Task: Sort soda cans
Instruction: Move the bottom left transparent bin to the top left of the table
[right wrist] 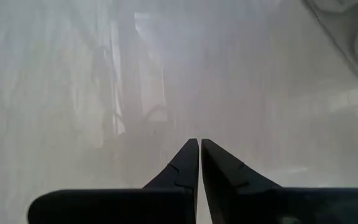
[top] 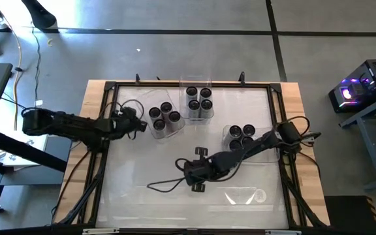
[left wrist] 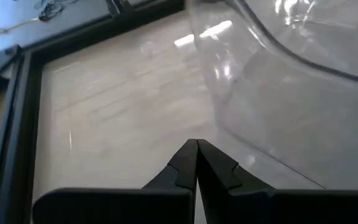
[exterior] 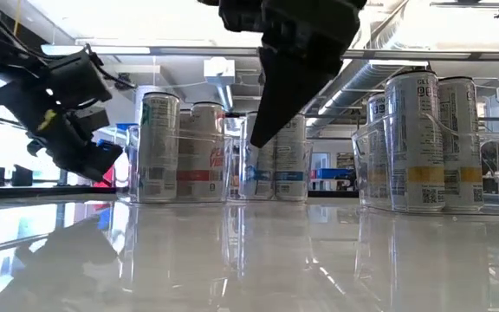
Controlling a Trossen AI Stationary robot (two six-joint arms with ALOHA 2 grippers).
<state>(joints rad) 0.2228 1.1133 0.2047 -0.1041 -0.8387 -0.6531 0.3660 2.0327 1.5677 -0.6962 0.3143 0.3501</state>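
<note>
Nearest the overhead camera, the right arm is seen stretched across the glossy white counter (top: pixel 142 202), its right hand (top: pixel 196 171) hovering empty over bare surface with fingers pressed together. On the far side, the left arm is moving at the counter's left edge, and the left hand (top: pixel 136 122) is likewise pressed shut and empty, just beside a clear tray (top: pixel 164 132). The soda cans (top: pixel 199 100) are found grouped inside three clear trays: one cluster at the far middle, one left of it, one toward the right. The counter near the front right is bare. Sorting is judged to be done or nearly so. Trouble could still come from either arm's withdrawal: a swing too low or too wide could clip a light plastic tray, shoving it or toppling the upright cans inside.
</note>
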